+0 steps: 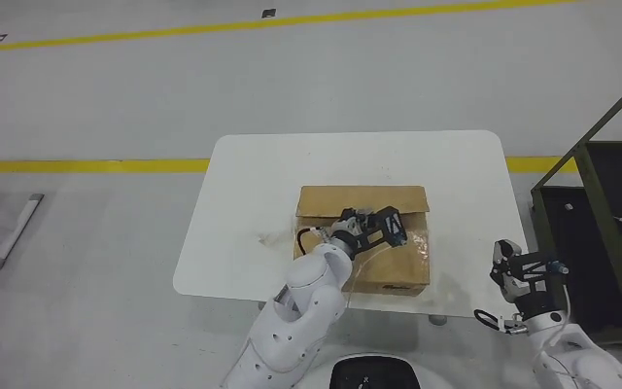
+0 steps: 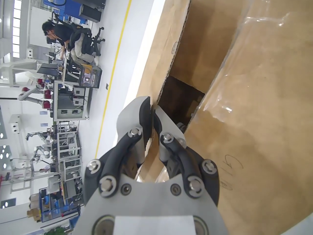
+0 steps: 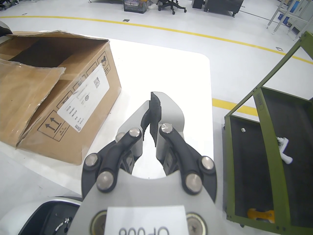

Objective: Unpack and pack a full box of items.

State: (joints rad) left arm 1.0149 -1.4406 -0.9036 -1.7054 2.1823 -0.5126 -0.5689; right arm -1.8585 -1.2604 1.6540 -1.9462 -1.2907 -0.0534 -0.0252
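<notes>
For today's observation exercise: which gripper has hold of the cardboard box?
The left gripper: its jaws pinch a box flap; the right gripper holds nothing.

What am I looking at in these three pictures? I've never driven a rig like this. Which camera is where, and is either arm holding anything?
This is a robot with two arms, each ending in a two-fingered end effector. The top view looks down from above the arms at a white table with one cardboard box on it, its flaps partly open. The other two pictures come from cameras on the wrists. The left end effector is over the box, shut on the edge of a raised box flap. The right end effector is shut with nothing in it. It is by the table's edge, apart from the box and near a green cart. What is inside the box cannot be made out.
</notes>
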